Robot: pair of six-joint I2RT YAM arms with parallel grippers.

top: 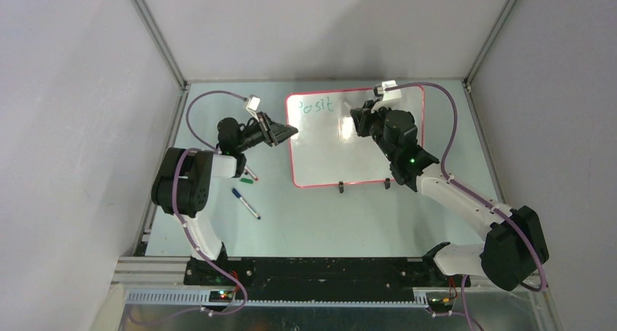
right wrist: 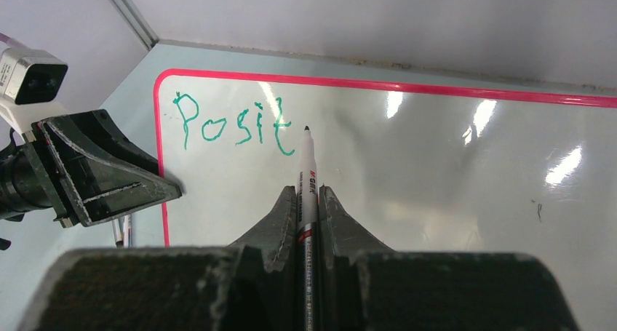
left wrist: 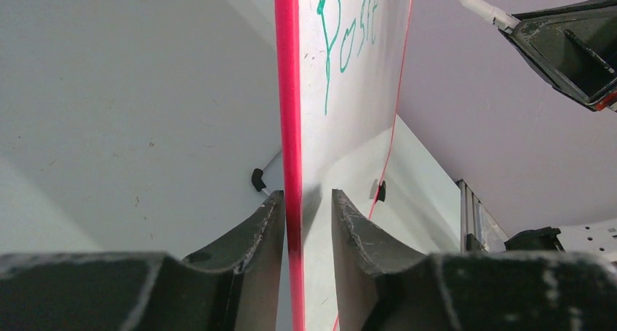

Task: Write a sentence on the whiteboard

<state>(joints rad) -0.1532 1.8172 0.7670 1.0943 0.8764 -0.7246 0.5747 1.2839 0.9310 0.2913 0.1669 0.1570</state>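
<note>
The whiteboard (top: pixel 320 153) is standing at 12 o'clock on the desk (top: pixel 327 222), its two black feet pointing to 6 o'clock. The sentence (top: pixel 318 106) is sitting in the board's 10 o'clock corner, reading only "Posit" in green.

The left claw (top: pixel 292 132) is straddling the red rim at the board's 9 o'clock edge. In the left wrist view one finger (left wrist: pixel 265 222) is lying against the rim, but I cannot tell whether the pair is already pinching it. The right claw (right wrist: pixel 306 193) is gripping a marker (right wrist: pixel 305 164) tightly. Its tip is hanging just beside the "t", at that letter's 3 o'clock, and appears lifted off the surface.

My worry is the board. If the left claw is not holding firmly when the tip is pressing down, the glossy board is likely to slide or rock on its feet, skewing the next letter. A hard squeeze could twist the board upward. A low tip could also be smearing the wet "t".
</note>
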